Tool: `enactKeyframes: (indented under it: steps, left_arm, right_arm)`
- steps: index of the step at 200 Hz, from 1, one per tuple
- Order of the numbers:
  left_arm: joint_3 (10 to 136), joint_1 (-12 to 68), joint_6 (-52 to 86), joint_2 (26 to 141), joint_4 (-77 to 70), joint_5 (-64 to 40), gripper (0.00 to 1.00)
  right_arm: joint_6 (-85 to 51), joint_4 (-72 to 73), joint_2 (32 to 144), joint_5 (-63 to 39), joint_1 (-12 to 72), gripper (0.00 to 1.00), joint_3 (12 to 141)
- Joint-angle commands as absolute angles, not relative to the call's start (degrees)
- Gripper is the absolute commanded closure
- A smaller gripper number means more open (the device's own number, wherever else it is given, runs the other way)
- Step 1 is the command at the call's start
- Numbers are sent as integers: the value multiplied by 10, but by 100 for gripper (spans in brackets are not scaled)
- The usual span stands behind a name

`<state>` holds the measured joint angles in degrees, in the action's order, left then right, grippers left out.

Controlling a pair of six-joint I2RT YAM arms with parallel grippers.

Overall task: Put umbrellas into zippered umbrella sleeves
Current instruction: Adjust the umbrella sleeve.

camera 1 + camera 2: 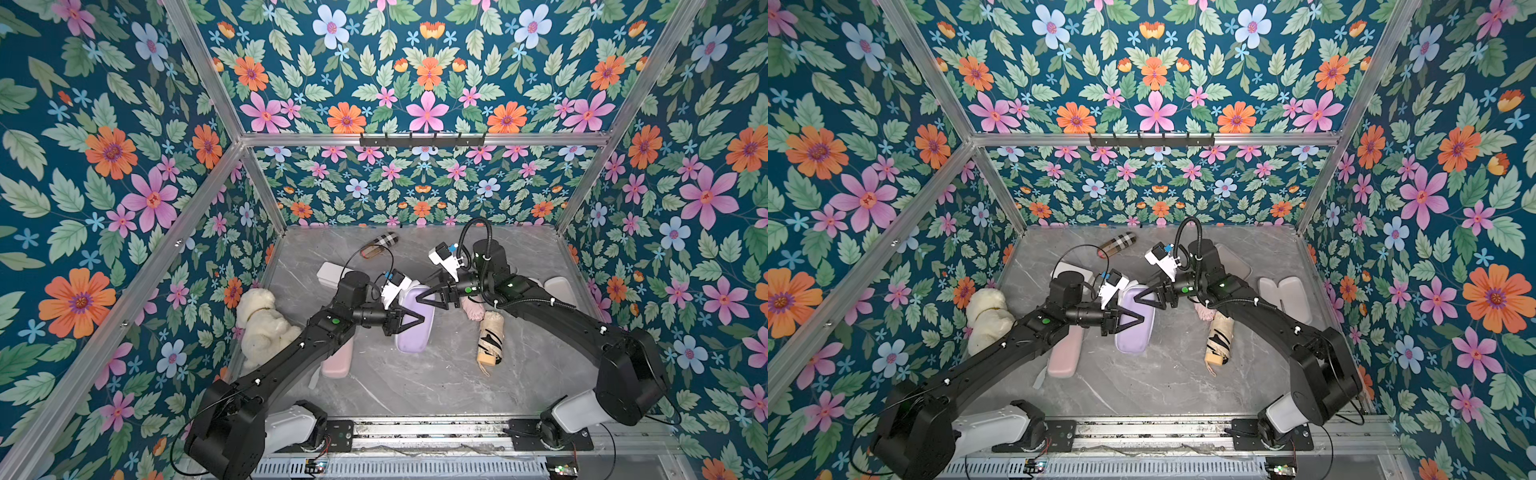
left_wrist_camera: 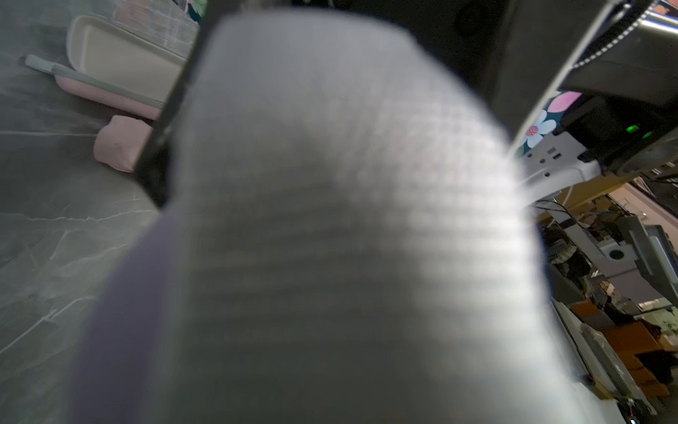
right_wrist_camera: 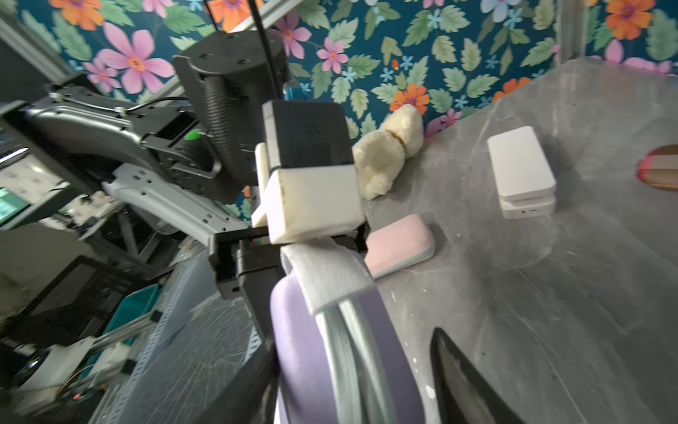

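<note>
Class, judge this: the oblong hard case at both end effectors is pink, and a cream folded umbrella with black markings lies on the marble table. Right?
Not quite: both top views show that oblong hard case is lavender, not pink. The rest holds.

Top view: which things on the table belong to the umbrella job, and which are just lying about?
Job: lavender case, pink case, open case, far case, cream umbrella, pink umbrella.
Lying about: plush toy, white box, plaid roll.
</note>
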<state>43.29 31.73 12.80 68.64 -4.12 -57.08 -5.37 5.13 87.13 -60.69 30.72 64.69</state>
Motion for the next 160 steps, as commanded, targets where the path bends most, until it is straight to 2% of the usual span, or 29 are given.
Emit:
enactKeyframes:
  steps: [1,17,34,47,66,78,91,110,133,160]
  left_arm:
    - [446,318,86,687,-38,-614,94]
    - [458,318,82,692,-27,-614,91]
    - [469,317,80,696,-12,-600,85]
    - [471,305,96,694,-11,-578,70]
    - [442,276,160,675,-72,-566,53]
    - [403,253,214,653,-139,-554,42]
    - [360,223,271,625,-209,-528,34]
    - [295,191,355,592,-312,-476,27]
    - [238,189,411,575,-390,-398,20]
    - [176,194,521,588,-555,-334,13]
  right_arm:
    - [-97,116,879,-712,307,42,646]
    - [-116,137,887,-730,308,46,637]
    - [-122,137,897,-733,307,58,637]
    - [-131,150,898,-712,307,71,630]
    - [-145,184,890,-642,304,83,617]
    - [-181,227,888,-598,299,84,610]
    - [-240,293,887,-549,294,85,599]
    - [-322,377,883,-455,294,85,580]
    - [-429,481,883,-342,296,87,548]
    - [-496,530,873,-235,311,88,517]
